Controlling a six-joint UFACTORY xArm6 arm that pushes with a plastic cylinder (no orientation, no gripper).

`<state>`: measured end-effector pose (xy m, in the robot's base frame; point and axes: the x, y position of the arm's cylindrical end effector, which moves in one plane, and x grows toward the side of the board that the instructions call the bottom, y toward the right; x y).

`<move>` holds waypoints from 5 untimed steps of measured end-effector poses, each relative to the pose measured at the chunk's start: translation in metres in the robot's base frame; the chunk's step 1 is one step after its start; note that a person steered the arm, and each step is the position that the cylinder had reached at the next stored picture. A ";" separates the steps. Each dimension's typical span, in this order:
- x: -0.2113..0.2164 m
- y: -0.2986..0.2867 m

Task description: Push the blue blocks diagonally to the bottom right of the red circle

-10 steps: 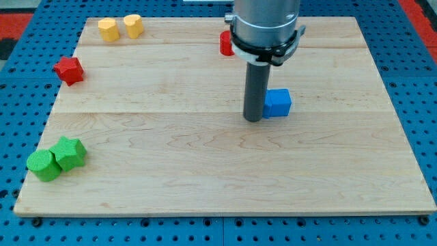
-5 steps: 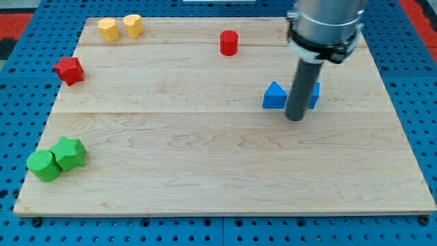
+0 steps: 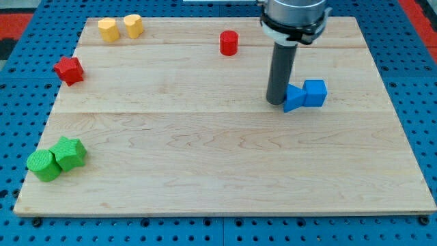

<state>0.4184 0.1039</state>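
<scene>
You are seeing my tip (image 3: pixel 275 102) touching the blue triangle (image 3: pixel 293 98), which is pressing against the blue cube (image 3: pixel 315 93), lower right of the red circle (image 3: pixel 229 43); no jaws are showing.

A robotics lab bench here: wooden board (image 3: pixel 205 171) sitting on a blue pegboard (image 3: pixel 423 123) full of holes, small coloured blocks (image 3: pixel 56 158) scattered, metal arm (image 3: pixel 292 17) overhead.
</scene>
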 end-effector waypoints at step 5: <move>-0.038 0.054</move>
<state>0.3801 0.1579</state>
